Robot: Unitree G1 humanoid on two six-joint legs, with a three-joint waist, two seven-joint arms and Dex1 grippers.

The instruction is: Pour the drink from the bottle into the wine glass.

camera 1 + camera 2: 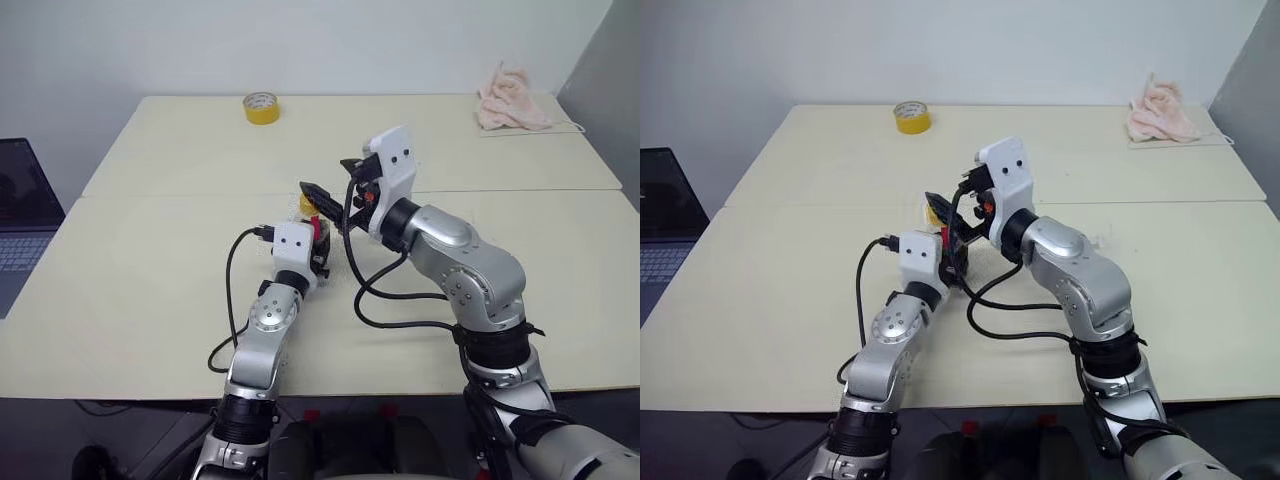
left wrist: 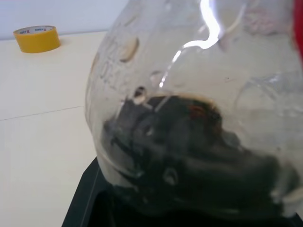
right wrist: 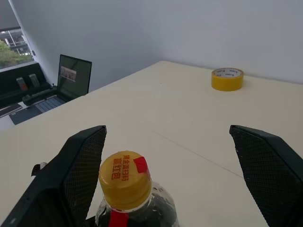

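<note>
**Bottle held, cap still on; pour not begun**

Status: the left pincer is clamped on the body of the bottle, holding it upright just above the tabletop. The left wrist view looks straight into the clear, rounded wall of the bottle, which sits between the black fingers. The right pincer is spread wide and points level, above and to the side of the yellow cap, not touching it.

Progress, as judged: pickup of the bottle is done. The cap is still seated, so uncapping comes next, but the right pincer is not yet lined up for that. After that remain bringing the bottle to the wine glass and tipping it. I cannot make out the wine glass near either pincer; a faint clear shape beyond the right arm is too uncertain to call.

Appearance: small squat bottle, clear plastic with dimpled, glossy walls. The drink is very dark, nearly black, filling only the lower part. The cap carries red printed characters and a red tab; a red label strip runs down the neck.

Beyond both pincers, well apart, a yellow tape roll lies on the tabletop.
</note>
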